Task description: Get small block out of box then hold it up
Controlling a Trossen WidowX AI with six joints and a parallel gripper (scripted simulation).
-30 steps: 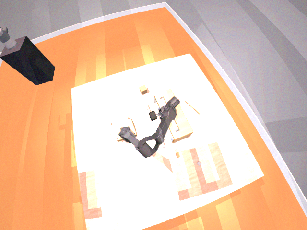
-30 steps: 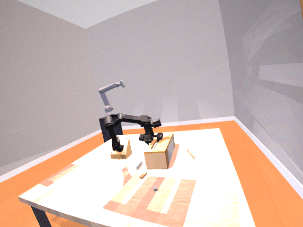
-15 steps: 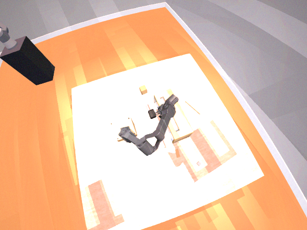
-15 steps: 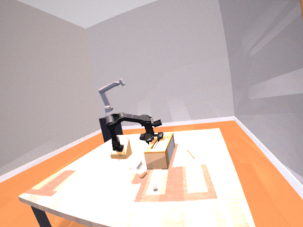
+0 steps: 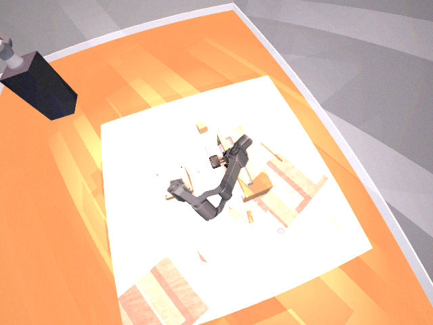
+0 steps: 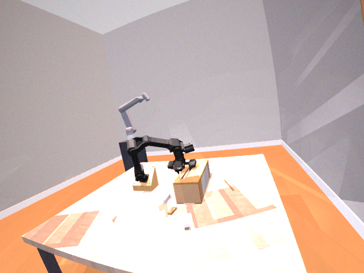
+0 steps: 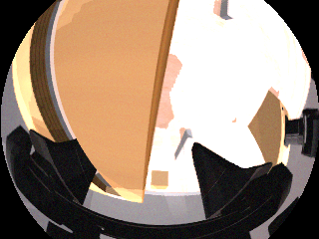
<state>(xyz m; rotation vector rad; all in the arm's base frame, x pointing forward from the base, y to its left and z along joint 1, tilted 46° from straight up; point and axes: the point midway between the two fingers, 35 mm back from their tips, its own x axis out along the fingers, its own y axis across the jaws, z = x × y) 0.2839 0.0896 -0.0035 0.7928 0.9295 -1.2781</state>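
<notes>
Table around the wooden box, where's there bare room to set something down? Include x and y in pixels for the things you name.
Roomiest is the near part of the table (image 6: 141, 247), in front of the small grey-topped cube (image 6: 186, 227). Another patch lies right of the thin stick (image 5: 271, 152) (image 6: 228, 184), toward the table's edge. It's crowded at the wooden box (image 5: 258, 185) (image 6: 187, 192) (image 7: 110, 75), with the open pincer (image 6: 178, 173) above.
</notes>
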